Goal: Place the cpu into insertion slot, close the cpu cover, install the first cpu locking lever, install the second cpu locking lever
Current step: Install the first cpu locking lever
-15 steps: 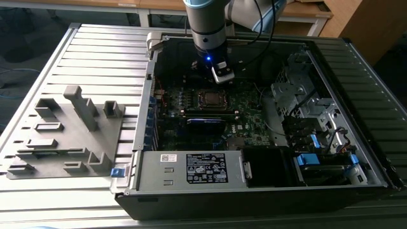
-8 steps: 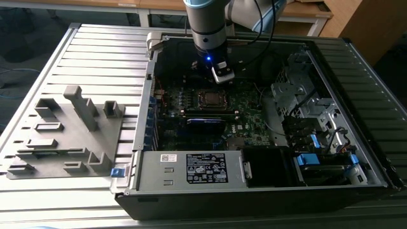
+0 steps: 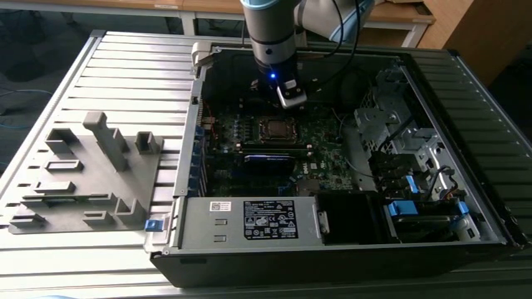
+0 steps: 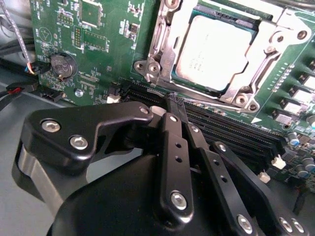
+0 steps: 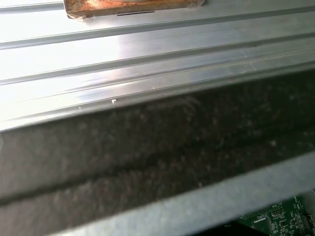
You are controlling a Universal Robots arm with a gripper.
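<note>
The cpu (image 4: 216,51), a dull silver-grey square, lies flat in its socket on the green board; in the exterior view the socket sits mid-board (image 3: 275,128). The shiny cpu cover (image 4: 278,46) lies down around it as a frame. A thin metal lever (image 4: 158,42) runs along one side of the socket; how it is latched I cannot tell. My gripper (image 4: 173,104) hovers just off the socket's edge, over the memory slots, its black fingers (image 4: 172,147) drawn together on nothing. In the exterior view the gripper (image 3: 288,98) hangs just behind the socket.
The open case holds a white-labelled power supply box (image 3: 266,221) at the front, a drive cage (image 3: 399,137) on the exterior view's right and a blue card (image 3: 268,160). A grey fixture (image 3: 91,174) stands on the ribbed table. A coin cell (image 4: 63,65) and black cables (image 4: 19,91) lie near the gripper.
</note>
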